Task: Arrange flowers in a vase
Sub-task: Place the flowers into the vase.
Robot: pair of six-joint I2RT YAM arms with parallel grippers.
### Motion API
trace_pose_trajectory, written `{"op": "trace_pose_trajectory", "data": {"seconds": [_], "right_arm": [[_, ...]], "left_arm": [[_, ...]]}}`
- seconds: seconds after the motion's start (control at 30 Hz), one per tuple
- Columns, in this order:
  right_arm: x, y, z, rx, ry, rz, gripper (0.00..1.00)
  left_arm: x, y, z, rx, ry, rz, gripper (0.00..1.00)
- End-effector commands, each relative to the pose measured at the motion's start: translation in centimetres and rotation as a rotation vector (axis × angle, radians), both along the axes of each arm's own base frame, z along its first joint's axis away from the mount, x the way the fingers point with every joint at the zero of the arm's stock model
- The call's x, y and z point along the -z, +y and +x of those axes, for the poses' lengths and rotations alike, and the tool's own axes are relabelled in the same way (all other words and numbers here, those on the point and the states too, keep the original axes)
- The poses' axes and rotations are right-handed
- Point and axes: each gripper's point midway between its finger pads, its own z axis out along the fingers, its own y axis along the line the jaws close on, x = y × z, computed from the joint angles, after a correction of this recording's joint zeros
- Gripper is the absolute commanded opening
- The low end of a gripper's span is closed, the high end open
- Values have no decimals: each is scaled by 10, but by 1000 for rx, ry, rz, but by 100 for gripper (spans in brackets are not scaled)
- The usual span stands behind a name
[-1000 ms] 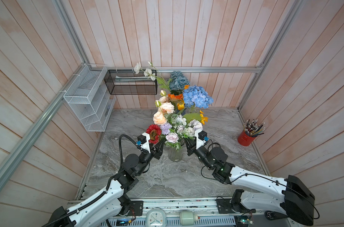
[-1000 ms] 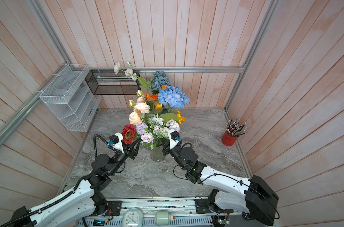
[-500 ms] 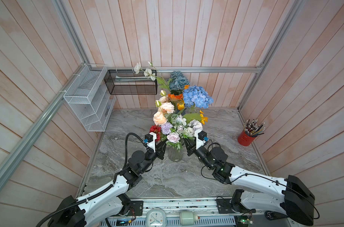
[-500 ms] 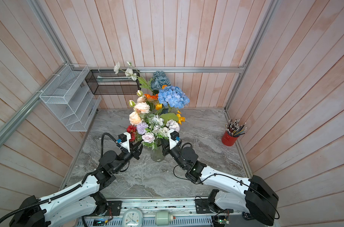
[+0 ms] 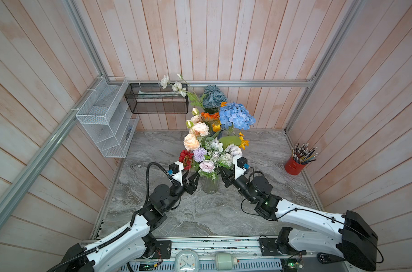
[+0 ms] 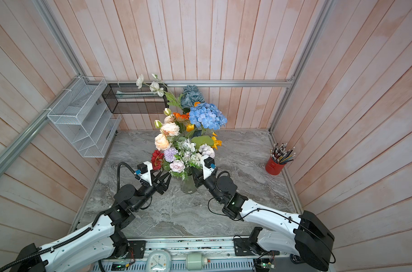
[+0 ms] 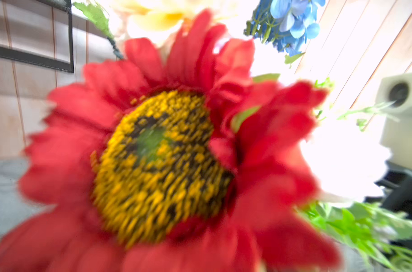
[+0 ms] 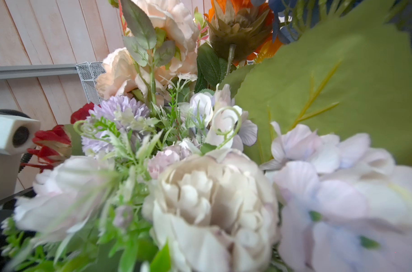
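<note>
I judged the arranging to be in its closing step. The front flowers stood in the glass vase (image 5: 209, 187) at the middle of the marble tabletop (image 5: 200, 219), the rear ones in other vases behind it, and in both top views no loose stem lay on the marble. The flowers ran from white blooms (image 5: 176, 86) and dusty-blue roses (image 5: 211, 96) at the back, through the blue hydrangea (image 5: 236, 115), an orange flower (image 5: 209, 115) and peach roses (image 5: 191, 142). At the front were a lilac pompon (image 5: 199, 154), a pale peony (image 5: 207, 166) and the red sunflower (image 5: 185, 159).

My left gripper (image 5: 193, 179) sat just beside the vase's neck, below the red sunflower, whose face filled the left wrist view. Its jaws stood apart in a V in both top views with nothing visible between them, so I read it as holding nothing.

My right gripper (image 5: 223, 175) was pressed in from the opposite side, its tips buried under foliage. Its wrist view showed only petals, so I could not tell whether it was parted or clamped on a stem.

The next move, as I saw it, was to close my left gripper again by the red sunflower and keep adjusting the flowers. The bouquet looked top-heavy, and a snagged leaf could tip the vase. The red cup of pencils (image 5: 294, 166) stood well apart, out of the way.
</note>
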Motion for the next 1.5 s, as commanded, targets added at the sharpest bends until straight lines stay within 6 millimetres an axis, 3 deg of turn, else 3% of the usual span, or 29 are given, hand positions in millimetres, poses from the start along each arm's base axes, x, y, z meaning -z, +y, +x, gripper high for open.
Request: {"op": "trace_pose_trajectory", "data": {"seconds": [0.0,0.13,0.23,0.4,0.53,0.7,0.93,1.2,1.47], "right_arm": [[9,0,-7,-40,52,-1,43],[25,0,-16,-84,111,-18,50],[35,-2,-24,-108,144,-27,57],[49,-8,-36,-139,191,-33,76],[61,-11,-41,-145,221,-59,95],[64,-11,-42,-152,225,-58,98],[69,-6,-48,-183,233,-90,98],[74,-18,-56,-181,223,-80,98],[97,-20,-59,-189,212,-123,98]], "left_arm": [[27,10,-5,-27,73,41,69],[38,18,-10,-43,103,50,79],[36,24,-10,-69,101,49,79],[6,26,-13,-64,16,-7,78],[-17,20,-12,-45,-40,-30,72],[-32,17,-4,-53,-88,-28,63],[-49,12,5,-58,-147,-43,60],[-34,-7,17,-14,-105,-23,60],[-19,3,10,-28,-54,-4,60]]}}
